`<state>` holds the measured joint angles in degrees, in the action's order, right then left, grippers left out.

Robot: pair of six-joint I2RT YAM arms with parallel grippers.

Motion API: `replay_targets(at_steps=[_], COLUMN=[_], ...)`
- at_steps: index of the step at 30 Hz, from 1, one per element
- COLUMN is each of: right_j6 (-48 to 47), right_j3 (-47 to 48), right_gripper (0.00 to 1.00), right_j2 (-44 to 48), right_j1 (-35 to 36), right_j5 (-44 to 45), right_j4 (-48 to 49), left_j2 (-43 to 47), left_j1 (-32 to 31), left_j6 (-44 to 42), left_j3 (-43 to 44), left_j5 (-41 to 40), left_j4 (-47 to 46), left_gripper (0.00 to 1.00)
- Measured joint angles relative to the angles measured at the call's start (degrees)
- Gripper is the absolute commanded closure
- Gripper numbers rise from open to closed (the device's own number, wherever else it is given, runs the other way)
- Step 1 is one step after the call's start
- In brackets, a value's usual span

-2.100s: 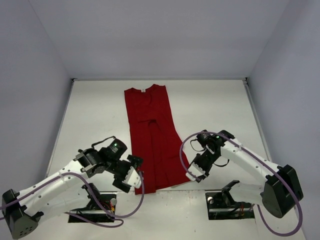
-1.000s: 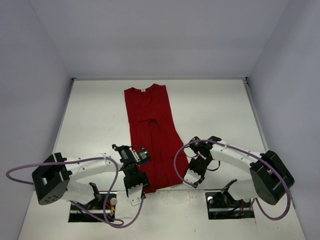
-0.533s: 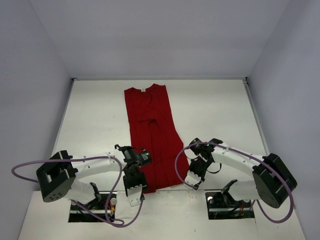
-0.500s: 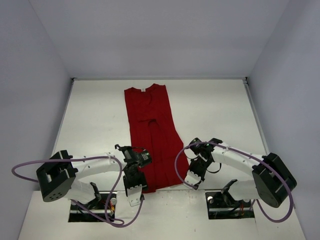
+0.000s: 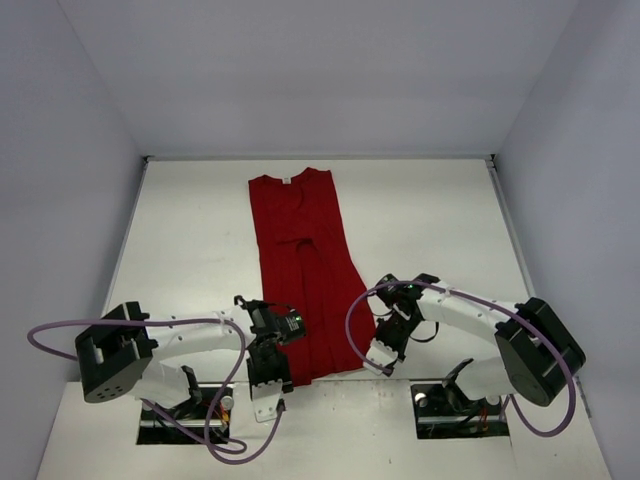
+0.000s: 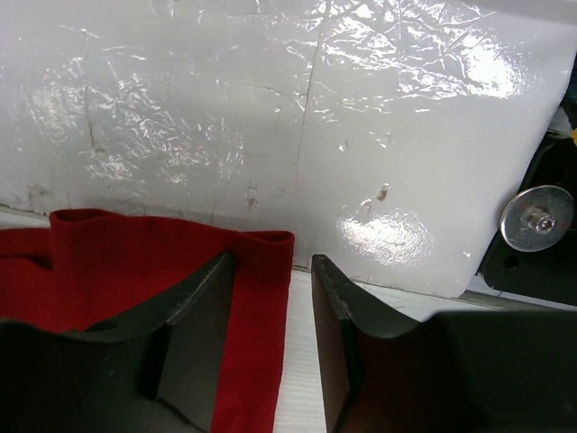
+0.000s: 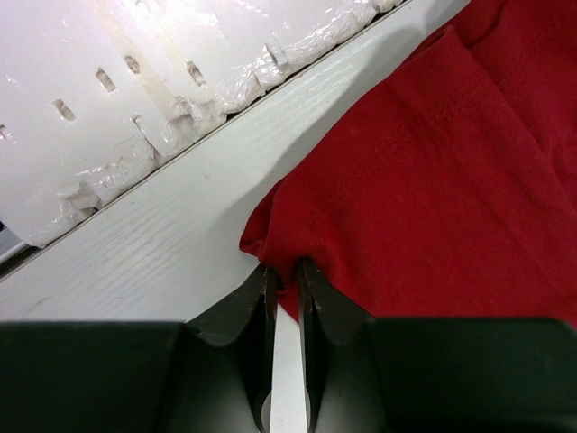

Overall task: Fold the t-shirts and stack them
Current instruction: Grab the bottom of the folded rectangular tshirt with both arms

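The dark red t-shirt [image 5: 305,260] lies flat and folded into a long narrow strip down the middle of the table, collar at the far end. My left gripper [image 5: 268,388] is at the near left hem corner. In the left wrist view the gripper [image 6: 273,262] is open: one finger rests on the t-shirt [image 6: 108,262], the other on the bare table, with the hem edge between them. My right gripper [image 5: 372,362] is at the near right hem corner. In the right wrist view this gripper [image 7: 284,266] is shut on a pinch of the t-shirt [image 7: 433,180].
The white table [image 5: 200,230] is boxed in by pale walls on three sides. Both arms' dark base plates [image 5: 185,410] [image 5: 460,405] sit at the near edge. A glossy white cover [image 6: 270,135] and a bolt with a washer [image 6: 536,216] lie just beyond the left hem corner.
Both arms came down to the shirt's near hem corners. The left jaws narrowed around the left hem edge. The right jaws closed onto the right corner.
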<state>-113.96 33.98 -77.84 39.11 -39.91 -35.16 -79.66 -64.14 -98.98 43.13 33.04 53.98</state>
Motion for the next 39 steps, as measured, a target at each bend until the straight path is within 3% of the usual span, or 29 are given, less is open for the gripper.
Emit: replay_targets(at_steps=[8,11,20,28,33,36,39], right_j6=[-0.17,-0.17,-0.15,-0.17,-0.17,-0.20,0.18], right_j3=[0.00,-0.01,-0.46,0.66,5.88,10.22,19.46], right_gripper=[0.96,0.99,1.00,1.00,1.00,1.00,1.00], right_j2=[-0.81,-0.86,1.03,12.78,12.64,8.24,-2.21], right_j1=[-0.02,-0.01,-0.57,-1.23,-3.54,-7.42,-12.14], right_j5=[-1.94,-2.40,-3.07,-8.30,-12.81,-15.40,-18.15], right_j4=[0.68,0.80,1.20,1.01,0.89,0.21,-0.49], left_j2=[-5.32,-6.13,-3.81,14.95,20.10,17.99,11.04], left_j1=[-0.67,-0.67,0.48,4.44,13.59,23.06,33.54], left_j6=[2.03,2.32,6.11,13.33,18.70,20.97,22.87], left_j3=[2.51,3.07,3.25,2.88,2.87,3.97,9.73], left_j5=[0.72,0.98,2.14,6.64,11.50,15.52,19.96], left_j4=[0.04,0.03,-0.15,-0.24,-0.16,0.53,1.37], left_gripper=[0.95,1.00,1.00,1.00,1.00,1.00,1.00])
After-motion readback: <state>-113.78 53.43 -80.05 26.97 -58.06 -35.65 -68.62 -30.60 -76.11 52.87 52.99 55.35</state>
